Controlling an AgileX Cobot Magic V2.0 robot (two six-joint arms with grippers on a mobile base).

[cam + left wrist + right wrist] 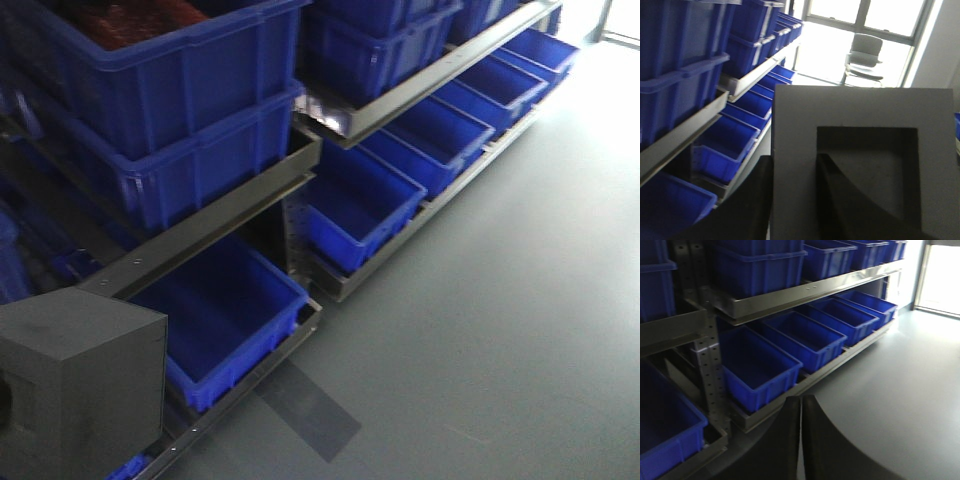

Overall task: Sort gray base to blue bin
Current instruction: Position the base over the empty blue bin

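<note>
Gray base [860, 110] is clamped in my left gripper [794, 160]: one finger [840, 200] sits inside its recess, the other on the outer wall. Below this gripper and a little to its side, the blue bin [225, 310] stands open in the rack [200, 235], apart from the base. My right gripper [801, 407] has its fingers pressed together above the floor [890, 390].

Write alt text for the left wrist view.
The left gripper clamps one wall of the gray base, whose square recess faces the camera. Shelves of blue bins run along the left; a chair sits by bright windows behind.
</note>
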